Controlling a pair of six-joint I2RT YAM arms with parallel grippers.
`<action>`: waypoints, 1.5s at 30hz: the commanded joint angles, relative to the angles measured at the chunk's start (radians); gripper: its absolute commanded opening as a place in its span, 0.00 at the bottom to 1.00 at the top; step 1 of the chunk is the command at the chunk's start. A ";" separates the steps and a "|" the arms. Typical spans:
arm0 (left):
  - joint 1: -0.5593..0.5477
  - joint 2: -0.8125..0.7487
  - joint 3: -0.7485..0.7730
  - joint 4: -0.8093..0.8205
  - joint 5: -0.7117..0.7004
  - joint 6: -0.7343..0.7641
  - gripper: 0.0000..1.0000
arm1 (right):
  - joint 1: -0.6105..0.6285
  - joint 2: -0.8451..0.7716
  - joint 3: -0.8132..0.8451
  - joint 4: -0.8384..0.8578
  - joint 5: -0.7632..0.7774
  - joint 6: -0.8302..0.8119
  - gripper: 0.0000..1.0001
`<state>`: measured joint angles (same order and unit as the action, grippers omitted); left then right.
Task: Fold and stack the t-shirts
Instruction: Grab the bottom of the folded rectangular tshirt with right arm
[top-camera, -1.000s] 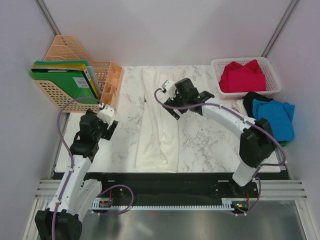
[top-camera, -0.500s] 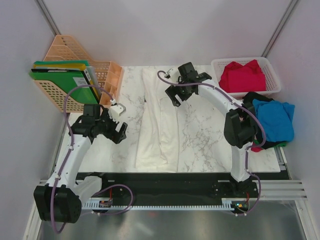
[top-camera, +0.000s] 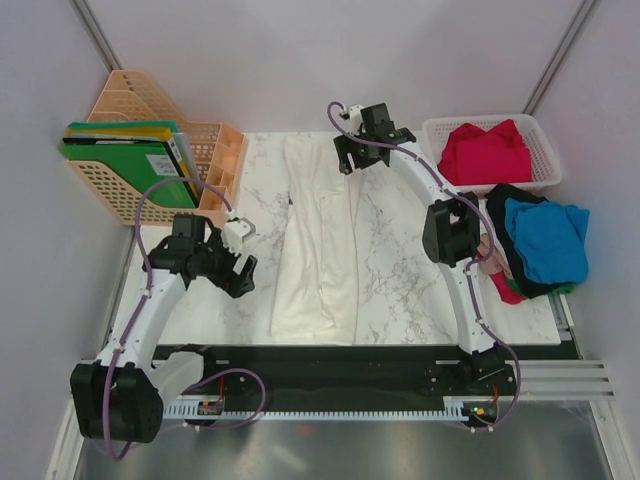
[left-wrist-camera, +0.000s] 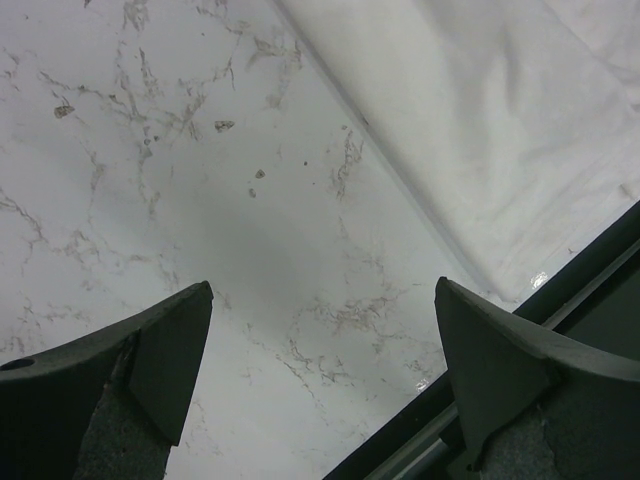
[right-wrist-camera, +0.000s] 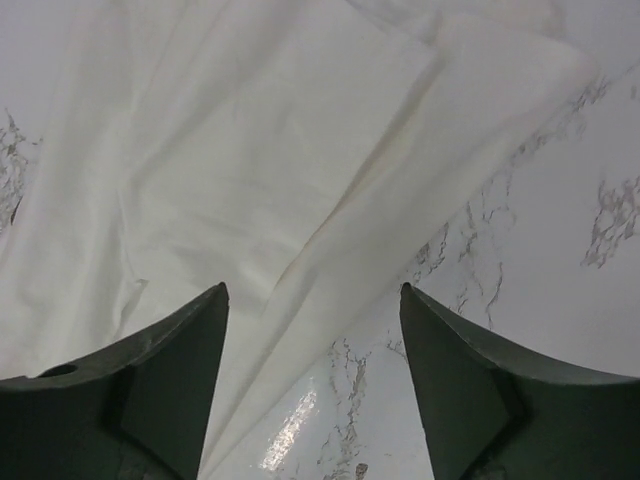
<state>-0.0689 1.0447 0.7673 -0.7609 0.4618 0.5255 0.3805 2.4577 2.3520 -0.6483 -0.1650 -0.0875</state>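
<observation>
Right gripper (right-wrist-camera: 312, 315), spread wide, stretches far out over the white t-shirt (top-camera: 318, 250); left gripper (left-wrist-camera: 320, 325), also spread, hovers beside it.

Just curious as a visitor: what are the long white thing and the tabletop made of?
White t-shirt: soft matte cloth, judging by creases and folds. Table: glossy marble or marble-print laminate, cannot tell which; grey veins, light glare.

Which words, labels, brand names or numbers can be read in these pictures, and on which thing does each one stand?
None can be read. The white shirt, the green folders, the white basket and the marble table show no legible text; any small print on the folders is too small to tell.
</observation>
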 joint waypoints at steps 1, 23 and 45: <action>0.003 -0.043 -0.016 -0.006 -0.025 0.044 0.99 | -0.032 0.018 0.015 0.036 -0.037 0.084 0.83; 0.003 -0.074 -0.066 -0.020 -0.117 0.002 0.99 | -0.095 0.092 -0.083 0.431 -0.399 0.374 0.72; 0.003 -0.092 -0.065 -0.040 -0.132 -0.009 0.99 | -0.104 0.165 -0.114 0.463 -0.381 0.350 0.70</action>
<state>-0.0689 0.9726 0.6933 -0.7864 0.3382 0.5304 0.2783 2.6141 2.2444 -0.2310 -0.5266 0.2661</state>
